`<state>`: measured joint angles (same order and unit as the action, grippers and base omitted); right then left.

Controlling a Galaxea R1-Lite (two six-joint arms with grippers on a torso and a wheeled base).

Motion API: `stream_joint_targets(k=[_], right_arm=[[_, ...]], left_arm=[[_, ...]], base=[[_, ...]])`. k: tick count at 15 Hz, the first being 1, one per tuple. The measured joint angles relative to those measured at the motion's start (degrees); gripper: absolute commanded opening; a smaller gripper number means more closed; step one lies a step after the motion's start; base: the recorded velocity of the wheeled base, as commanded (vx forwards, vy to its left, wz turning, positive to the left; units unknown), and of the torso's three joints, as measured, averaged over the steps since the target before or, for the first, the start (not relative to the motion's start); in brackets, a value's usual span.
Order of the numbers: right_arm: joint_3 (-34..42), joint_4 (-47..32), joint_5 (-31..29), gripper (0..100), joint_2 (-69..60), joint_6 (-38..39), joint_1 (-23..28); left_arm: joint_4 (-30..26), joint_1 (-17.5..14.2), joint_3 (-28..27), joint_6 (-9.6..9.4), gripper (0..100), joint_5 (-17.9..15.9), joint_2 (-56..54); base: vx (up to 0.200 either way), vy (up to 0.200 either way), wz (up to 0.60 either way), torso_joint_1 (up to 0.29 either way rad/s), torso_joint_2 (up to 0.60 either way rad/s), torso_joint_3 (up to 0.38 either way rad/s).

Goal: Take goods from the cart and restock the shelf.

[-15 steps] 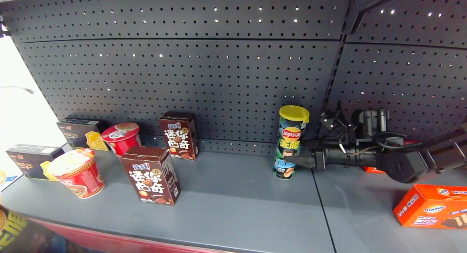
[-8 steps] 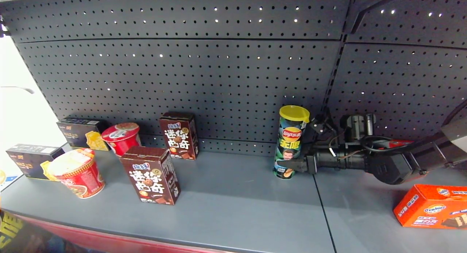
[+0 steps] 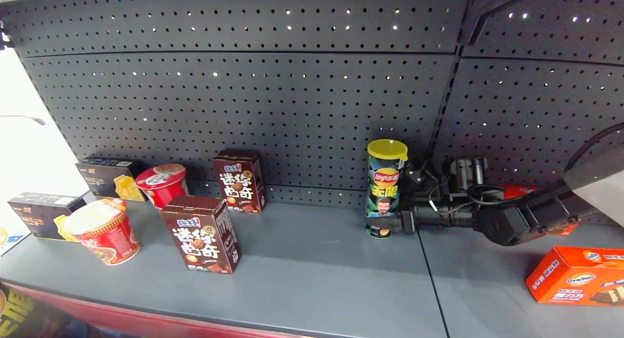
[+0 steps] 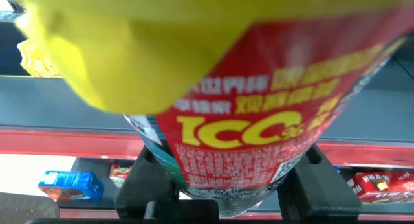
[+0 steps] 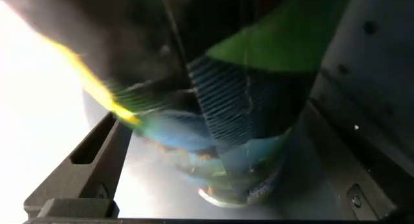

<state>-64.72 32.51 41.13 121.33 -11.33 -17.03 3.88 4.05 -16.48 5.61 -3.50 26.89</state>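
head view: right gripper [image 3: 383, 224] is open around yellow-lidded chip can [image 3: 386, 182] (left gripper [image 4: 233, 193] grips red canister [image 4: 259, 120]).

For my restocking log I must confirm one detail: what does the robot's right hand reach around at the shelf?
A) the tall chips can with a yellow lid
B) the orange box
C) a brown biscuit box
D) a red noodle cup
A: in the head view the right hand is open around the lower part of the chips can, which stands upright with its yellow lid on top.
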Motion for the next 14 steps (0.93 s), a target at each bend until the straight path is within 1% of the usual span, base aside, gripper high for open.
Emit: stream_joint_targets(k=[1, 2, 5, 10, 11, 13, 14], right_arm=[[-0.77, 0.0, 0.04, 100, 0.52, 0.0, -0.06], [-1.6, -0.13, 0.04, 0, 0.88, 0.0, -0.24], [-2.5, -0.39, -0.71, 0, 1.43, 0.06, -0.39], [0.91, -0.66, -5.55, 0, -2.36, 1.65, -1.43], [1.83, -0.57, -7.25, 0, -3.85, 2.93, -2.21], [4.74, -0.22, -14.97, 0, -7.34, 6.29, -4.55], [6.6, 0.2, -16.51, 0, -9.12, 7.09, -5.79]], left_arm=[[-0.02, 0.0, 0.06, 0.0, 0, 0.02, -0.2], [0.0, 0.0, 0.22, -0.02, 0, 0.05, -0.33], [-0.05, 0.0, 1.46, -0.04, 0, 0.06, -1.07], [-0.05, 0.0, 2.68, -0.02, 0, 0.06, -1.93], [0.0, 0.0, 2.88, -0.02, 0, 0.05, -2.12], [0.06, 0.0, 2.99, -0.02, 0, 0.06, -2.39], [0.06, 0.0, 2.99, -0.02, 0, 0.05, -2.45]], base=[[0.0, 0.0, 0.0, 0.0, 0.0, 0.0], [0.0, 0.0, 0.0, 0.0, 0.0, 0.0], [0.0, 0.0, 0.0, 0.0, 0.0, 0.0], [0.0, 0.0, 0.0, 0.0, 0.0, 0.0], [0.0, 0.0, 0.0, 0.0, 0.0, 0.0], [0.0, 0.0, 0.0, 0.0, 0.0, 0.0], [0.0, 0.0, 0.0, 0.0, 0.0, 0.0]])
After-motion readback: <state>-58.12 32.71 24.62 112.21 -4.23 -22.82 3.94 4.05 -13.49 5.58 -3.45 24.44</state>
